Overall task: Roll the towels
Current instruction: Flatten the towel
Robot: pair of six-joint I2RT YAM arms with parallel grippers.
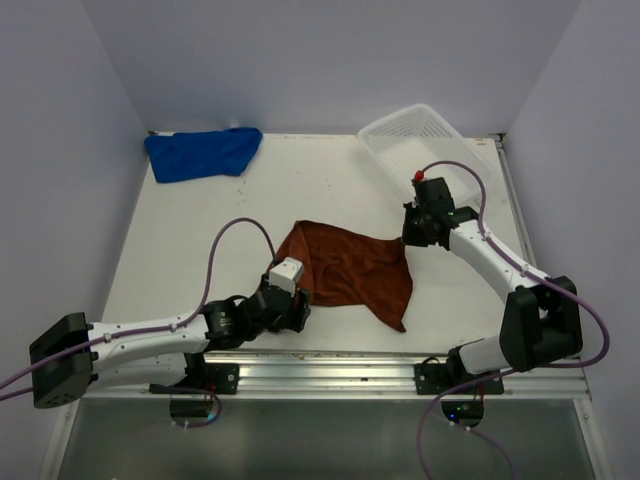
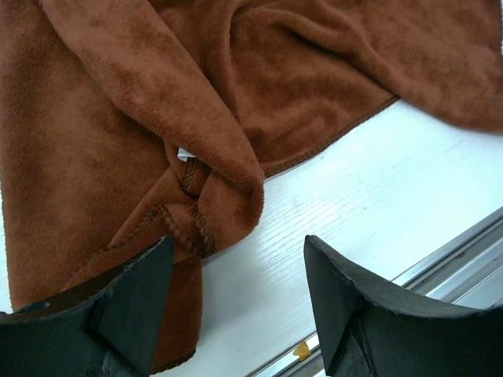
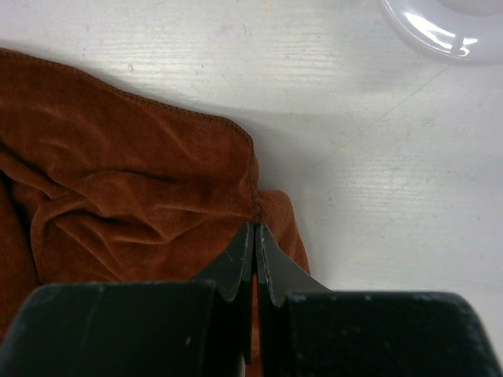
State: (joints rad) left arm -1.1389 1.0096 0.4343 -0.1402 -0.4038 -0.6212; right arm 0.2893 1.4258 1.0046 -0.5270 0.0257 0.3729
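two arms met at the rust-brown towel [image 1: 350, 270], which lay rumpled and not yet rolled by the middle of the counter's [image 1: 180, 220] near edge. the left jaws stood wide open and held nothing; the towel's bunched near-left corner lay just ahead, between them. the right jaws were pinched shut on its far-right corner. the step looked like spreading it flat; next, the left jaws needed to close on that corner. the blue towel [image 1: 203, 152] lay in the far-left corner, a white basket [image 1: 410, 140] in the far-right.
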